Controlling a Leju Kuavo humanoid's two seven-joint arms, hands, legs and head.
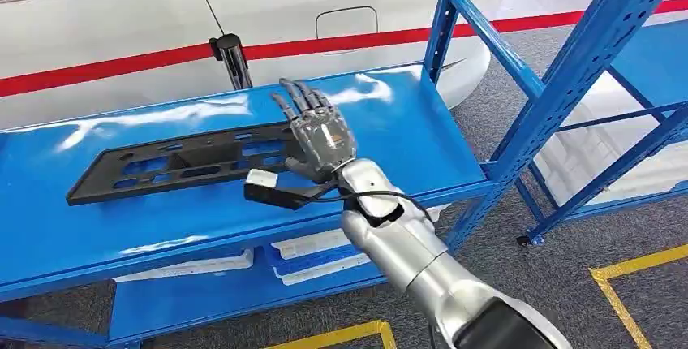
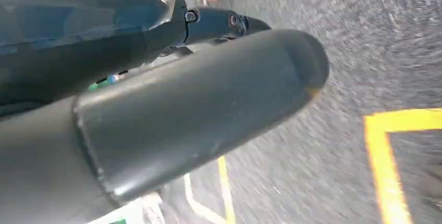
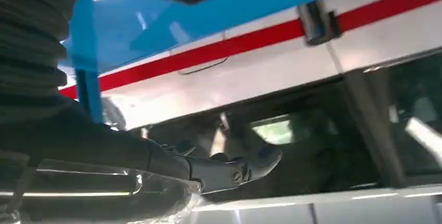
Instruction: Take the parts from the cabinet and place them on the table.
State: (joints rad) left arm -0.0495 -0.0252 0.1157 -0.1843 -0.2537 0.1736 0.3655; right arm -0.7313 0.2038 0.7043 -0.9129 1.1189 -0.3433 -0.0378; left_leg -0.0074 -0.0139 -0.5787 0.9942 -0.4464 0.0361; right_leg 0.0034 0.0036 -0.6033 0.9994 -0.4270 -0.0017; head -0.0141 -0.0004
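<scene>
While the right hand [image 1: 318,134] hangs over the blue shelf [image 1: 406,134], its fingers are spread wide and hold nothing; it sits at the right-hand end of the long black part [image 1: 178,162], just above it, though whether it touches I cannot tell; the part lies flat along that shelf; behind the shelf stands a white car [image 1: 122,32]; the left hand [image 2: 172,114] hangs over grey floor, its fingers' state unclear.

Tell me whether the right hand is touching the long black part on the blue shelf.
Cannot tell. In the head view the right hand overlaps the black part's near end, fingers extended, but neither contact nor a gap shows plainly.
</scene>
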